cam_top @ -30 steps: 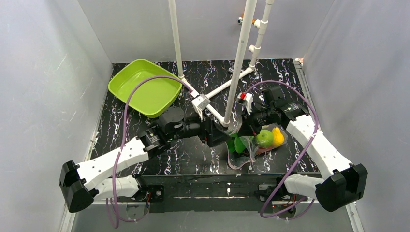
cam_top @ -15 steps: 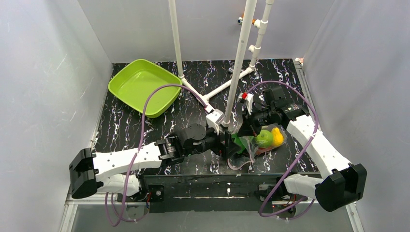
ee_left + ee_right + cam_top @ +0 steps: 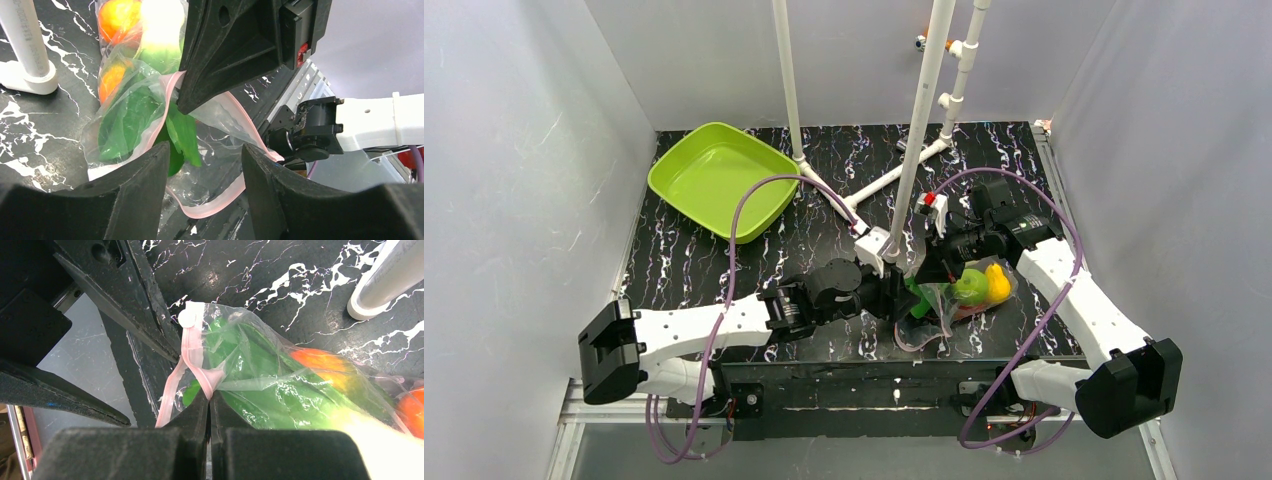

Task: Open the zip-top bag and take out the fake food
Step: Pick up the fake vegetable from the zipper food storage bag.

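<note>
The tabletop (image 3: pixel 684 265) is black with white marble veining, and the tray (image 3: pixel 714 175) is plain lime green. The zip-top bag (image 3: pixel 240 350) is clear with a pink zip strip (image 3: pixel 190 347). The fake food (image 3: pixel 125 120) inside shows green, orange and yellow.

Overhead rear view, wrist closeups sharing bag (image 3: pixel 120 100)

White links, black joints on left arm (image 3: pixel 694 328), right arm (image 3: pixel 1079 295); looping purple cables (image 3: pixel 736 215); black jaws.
</note>
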Tool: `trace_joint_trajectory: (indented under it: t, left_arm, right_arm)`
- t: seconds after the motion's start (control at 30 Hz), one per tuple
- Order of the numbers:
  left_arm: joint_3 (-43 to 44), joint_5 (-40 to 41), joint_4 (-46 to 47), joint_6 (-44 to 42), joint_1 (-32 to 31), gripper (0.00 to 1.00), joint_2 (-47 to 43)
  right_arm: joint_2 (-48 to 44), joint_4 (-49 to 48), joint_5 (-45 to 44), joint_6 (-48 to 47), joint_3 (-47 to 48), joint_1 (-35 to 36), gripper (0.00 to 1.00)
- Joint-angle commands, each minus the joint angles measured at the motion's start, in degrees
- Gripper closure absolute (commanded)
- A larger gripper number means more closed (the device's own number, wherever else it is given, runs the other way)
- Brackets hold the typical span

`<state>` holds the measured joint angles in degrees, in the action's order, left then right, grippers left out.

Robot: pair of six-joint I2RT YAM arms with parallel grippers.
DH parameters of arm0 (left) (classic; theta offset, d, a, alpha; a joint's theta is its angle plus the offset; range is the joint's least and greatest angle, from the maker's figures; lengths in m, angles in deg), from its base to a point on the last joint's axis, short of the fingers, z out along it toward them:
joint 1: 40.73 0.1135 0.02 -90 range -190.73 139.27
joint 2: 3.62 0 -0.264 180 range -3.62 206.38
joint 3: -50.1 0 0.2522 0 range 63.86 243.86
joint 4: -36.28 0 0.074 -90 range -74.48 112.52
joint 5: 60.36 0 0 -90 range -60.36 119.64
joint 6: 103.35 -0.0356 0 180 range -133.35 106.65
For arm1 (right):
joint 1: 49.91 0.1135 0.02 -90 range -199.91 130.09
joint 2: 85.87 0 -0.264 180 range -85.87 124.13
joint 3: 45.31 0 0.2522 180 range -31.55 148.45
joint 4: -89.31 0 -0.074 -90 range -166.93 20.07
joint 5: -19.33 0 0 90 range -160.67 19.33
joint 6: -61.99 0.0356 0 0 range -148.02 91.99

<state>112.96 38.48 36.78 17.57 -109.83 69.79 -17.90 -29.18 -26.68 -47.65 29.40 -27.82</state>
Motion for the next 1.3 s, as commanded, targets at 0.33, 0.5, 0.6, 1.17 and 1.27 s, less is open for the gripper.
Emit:
trace_joint_trajectory:
  t: [0.33,0.5,0.6,1.17,1.27]
  left_arm:
    - [0.7,3.7,-3.9,7.8,-0.5,0.46,4.4]
    - [2.5,2.5,-4.5,9.7,-0.5,0.47,7.6]
    - [3.9,2.3,-5.1,9.8,-0.5,0.50,9.9]
    - [12.1,-10.3,-9.2,3.8,-0.5,1.00,5.8]
    - [13.1,-13.2,-9.6,4.9,-0.5,1.00,5.6]
  right_arm:
    - [-1.1,-1.5,2.4,-0.2,-0.2,-0.6,0.99]
    - [-0.9,-1.6,2.6,-0.2,-0.1,-0.6,0.99]
    - [-0.9,-1.6,2.6,-0.2,-0.2,-0.6,0.99]
    - [-0.7,-3.4,-1.0,0.2,-1.8,-0.6,0.99]
    - [-0.5,-3.7,-2.5,0.8,-1.4,-0.6,0.99]
